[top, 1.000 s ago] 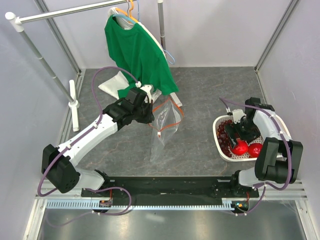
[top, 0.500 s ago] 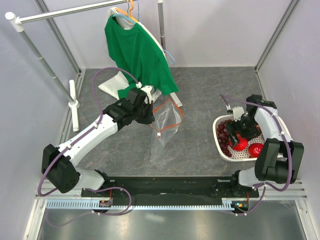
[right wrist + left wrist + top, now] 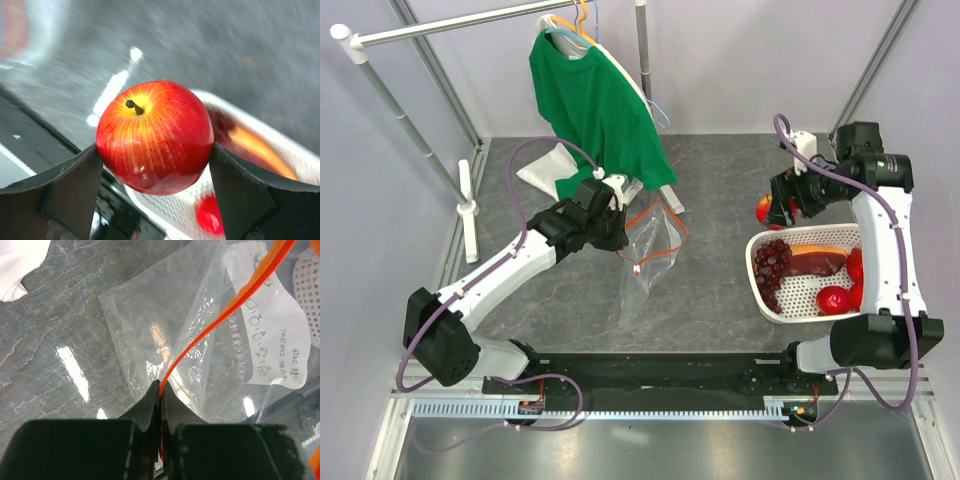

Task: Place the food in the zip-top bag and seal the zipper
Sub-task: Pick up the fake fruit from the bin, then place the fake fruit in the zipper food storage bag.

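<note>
My left gripper (image 3: 622,238) is shut on the orange-red zipper strip (image 3: 215,325) of the clear zip-top bag (image 3: 648,262), holding its mouth up while the bag hangs to the table; the white label (image 3: 265,340) shows in the left wrist view. My right gripper (image 3: 772,205) is shut on a red apple (image 3: 155,136), lifted above and left of the white basket (image 3: 767,300); the apple also shows in the top view (image 3: 764,208). In the basket lie a dark grape bunch (image 3: 772,262), another red round fruit (image 3: 835,299) and a reddish long piece (image 3: 815,262).
A green shirt (image 3: 595,105) hangs on a rack behind the bag. A white cloth bundle (image 3: 548,168) lies at the back left. A white post (image 3: 468,205) stands at the left wall.
My right gripper has risen out of the basket with the apple and moved back and left. The left arm and bag have stayed put.
</note>
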`<state>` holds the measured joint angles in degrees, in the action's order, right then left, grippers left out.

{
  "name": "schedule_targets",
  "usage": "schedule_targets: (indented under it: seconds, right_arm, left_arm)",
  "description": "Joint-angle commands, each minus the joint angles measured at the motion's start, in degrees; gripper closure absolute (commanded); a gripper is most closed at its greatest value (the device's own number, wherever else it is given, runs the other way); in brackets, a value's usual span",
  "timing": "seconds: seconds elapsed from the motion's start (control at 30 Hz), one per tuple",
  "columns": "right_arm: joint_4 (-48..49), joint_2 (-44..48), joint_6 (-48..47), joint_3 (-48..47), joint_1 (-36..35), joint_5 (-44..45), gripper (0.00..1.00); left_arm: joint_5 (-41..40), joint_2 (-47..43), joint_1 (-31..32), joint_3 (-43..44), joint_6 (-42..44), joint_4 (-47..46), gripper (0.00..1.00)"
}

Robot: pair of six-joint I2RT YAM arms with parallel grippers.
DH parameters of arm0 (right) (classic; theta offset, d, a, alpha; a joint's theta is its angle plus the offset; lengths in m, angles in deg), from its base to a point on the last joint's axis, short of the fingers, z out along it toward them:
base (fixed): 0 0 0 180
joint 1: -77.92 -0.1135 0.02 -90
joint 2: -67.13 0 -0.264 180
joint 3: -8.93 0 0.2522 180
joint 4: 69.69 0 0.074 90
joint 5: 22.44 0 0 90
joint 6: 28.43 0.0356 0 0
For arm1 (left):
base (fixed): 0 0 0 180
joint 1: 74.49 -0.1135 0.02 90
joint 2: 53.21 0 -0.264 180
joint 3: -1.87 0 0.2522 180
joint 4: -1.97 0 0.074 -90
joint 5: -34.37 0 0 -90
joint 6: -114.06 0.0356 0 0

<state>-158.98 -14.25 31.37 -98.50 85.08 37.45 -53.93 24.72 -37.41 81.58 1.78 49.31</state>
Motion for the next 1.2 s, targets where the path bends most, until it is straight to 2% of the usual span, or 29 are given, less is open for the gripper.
schedule_targets:
  seconds: [0.0, 0.13, 0.2, 0.33, 0.53, 0.87, 1.17]
  right_arm:
    - [3.94, 0.87, 7.76, -7.14, -8.72, -12.07, 0.35]
    - [17.67, 2.98, 17.79, -5.47, -19.34, -12.52, 0.35]
    - [22.94, 2.46, 21.82, -6.08, -22.43, -12.0, 0.35]
    - [26.3, 0.26, 23.6, -6.97, -30.43, -8.83, 0.35]
    - [34.65, 1.66, 22.55, 5.06, -40.8, 1.52, 0.34]
    - [43.18, 0.7, 20.71, 20.17, -44.25, 13.57, 0.31]
    - [47.49, 2.11, 16.84, 32.13, -44.51, 15.17, 0.24]
  left_arm:
    - [1.03, -2.08, -0.17, -0.91, 2.59, -1.5, 0.98]
    - [1.56, -1.64, -0.17, -0.83, 2.95, -1.59, 0.98]
    - [1.65, -1.82, -0.17, -0.91, 3.21, -1.42, 0.98]
    - [2.35, -2.17, -0.17, -0.83, 3.3, -1.42, 0.98]
    - [4.45, -2.08, -0.17, -0.12, 2.86, -1.68, 0.98]
    - [9.02, -1.56, -2.53, -1.26, 0.31, -3.0, 0.98]
    - [13.42, 0.55, -3.51, -2.76, -0.48, -3.43, 0.98]
